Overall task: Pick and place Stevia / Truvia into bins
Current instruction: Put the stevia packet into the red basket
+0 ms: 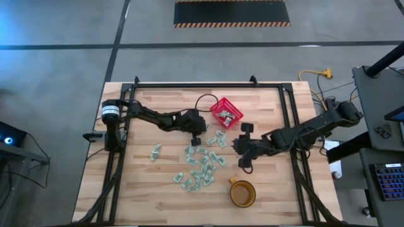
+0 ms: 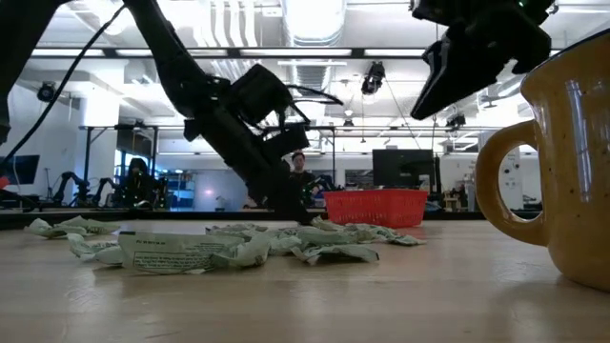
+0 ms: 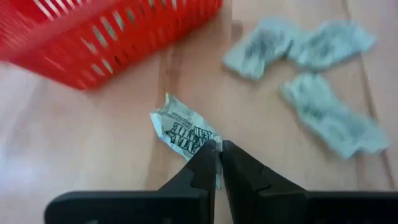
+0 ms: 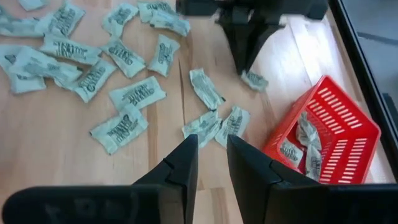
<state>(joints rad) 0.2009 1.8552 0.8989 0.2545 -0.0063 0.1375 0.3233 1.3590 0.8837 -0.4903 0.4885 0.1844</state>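
Paper sachet (image 3: 181, 127): thin, light, crumpled; likely limp, so best pinched at an edge.
Left tool (image 3: 219, 151): pressed together, pinching the sachet's corner on the table (image 3: 93, 162).
Right tool (image 4: 212, 155): spread, empty.

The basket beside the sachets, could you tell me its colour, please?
Bright red basket, clearest in the right wrist view.

high: overhead, straight down | low: tabletop level, facing room | wrists: close, both share red basket (image 3: 93, 43) (image 4: 329, 134)
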